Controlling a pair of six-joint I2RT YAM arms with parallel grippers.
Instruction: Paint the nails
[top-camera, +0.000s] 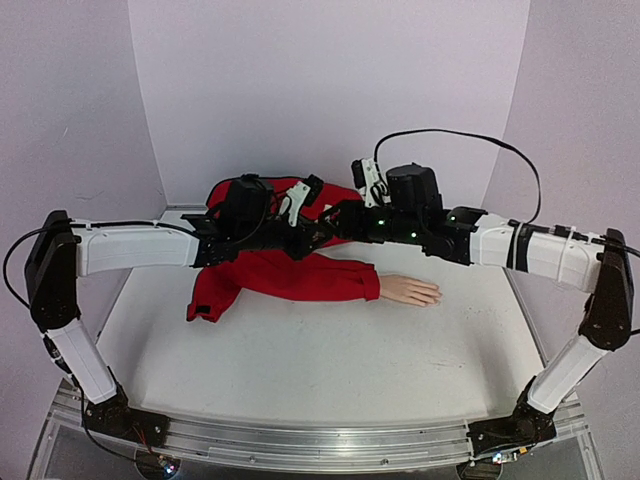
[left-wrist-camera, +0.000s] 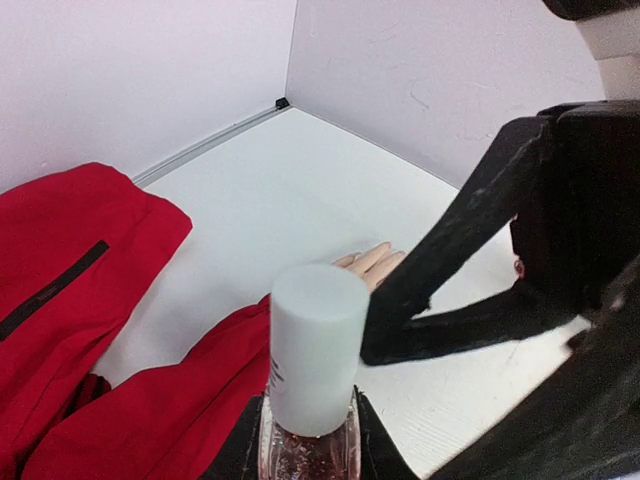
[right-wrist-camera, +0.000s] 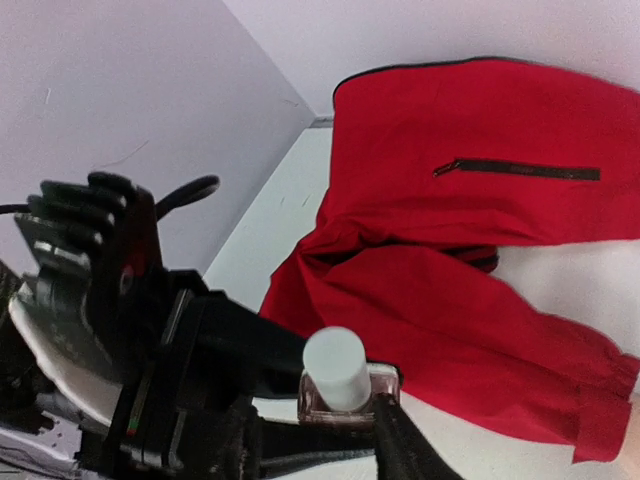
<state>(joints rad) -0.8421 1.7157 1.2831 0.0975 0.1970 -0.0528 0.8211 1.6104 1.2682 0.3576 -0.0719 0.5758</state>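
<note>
Nails (top-camera: 434, 294) sit at the tips of the mannequin hand (top-camera: 408, 290), too small for us to make out singly. The hand is smooth, pale and skin-coloured, and it lies flat on the white table (top-camera: 300, 380) with its fingers pointing to the robot's right. It pokes out of a red sleeve (top-camera: 300, 278) of soft matte cloth, part of a crumpled red jacket (right-wrist-camera: 480, 150) that carries a thin black zip (right-wrist-camera: 520, 171).

Both arms meet above that jacket, behind the sleeve and well apart from the fingertips. We see the left gripper (left-wrist-camera: 310, 455) clamped on a small bottle (left-wrist-camera: 305, 450). It is clear glass, squarish in the right wrist view, with a reddish speckled fill. Its cap (left-wrist-camera: 314, 350) is a plain white cylinder, smooth and matte, standing upright.

The right gripper (left-wrist-camera: 385, 335) reaches in from the side, its black tapered fingers (left-wrist-camera: 450, 250) narrowing to a blunt end just beside the cap. We cannot tell whether they touch it, nor how wide the jaws stand. Pale lilac walls (top-camera: 330, 80) enclose the table on three sides.
</note>
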